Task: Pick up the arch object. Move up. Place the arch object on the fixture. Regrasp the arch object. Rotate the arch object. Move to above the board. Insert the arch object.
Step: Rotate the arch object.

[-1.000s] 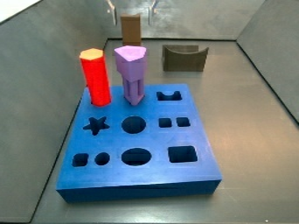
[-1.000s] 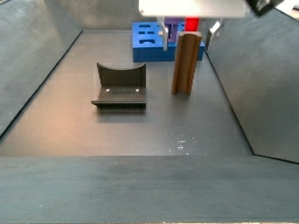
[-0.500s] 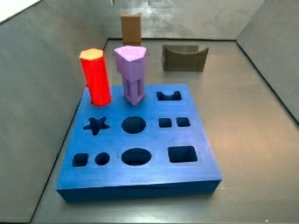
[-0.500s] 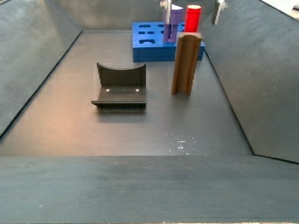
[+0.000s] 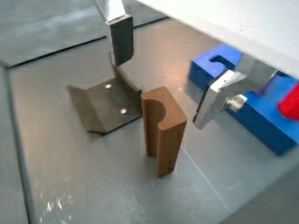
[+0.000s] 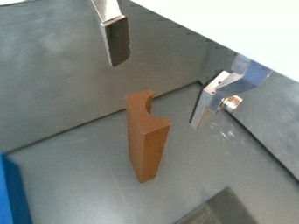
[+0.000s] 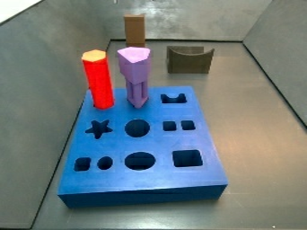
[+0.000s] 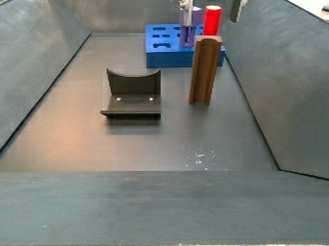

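The brown arch object (image 5: 163,133) stands upright on the grey floor, free of any grip, beside the fixture (image 5: 103,107). One side view shows the arch object (image 7: 135,30) (image 8: 205,69) behind the board's pegs. My gripper (image 5: 163,92) hangs open above its top, one finger (image 5: 118,39) on each side and well apart from it. In a wrist view the arch object (image 6: 146,140) has its notch facing the wider gap, with the gripper (image 6: 158,93) over it. The fixture (image 8: 131,94) is bare.
A red hexagonal peg (image 7: 99,79) and a purple pentagonal peg (image 7: 135,75) stand in the board (image 7: 144,153) at its far edge. Its other holes are open. Grey walls enclose the floor on all sides.
The gripper has risen since a second ago: its body has left a side view's top edge. The arch object has not moved.
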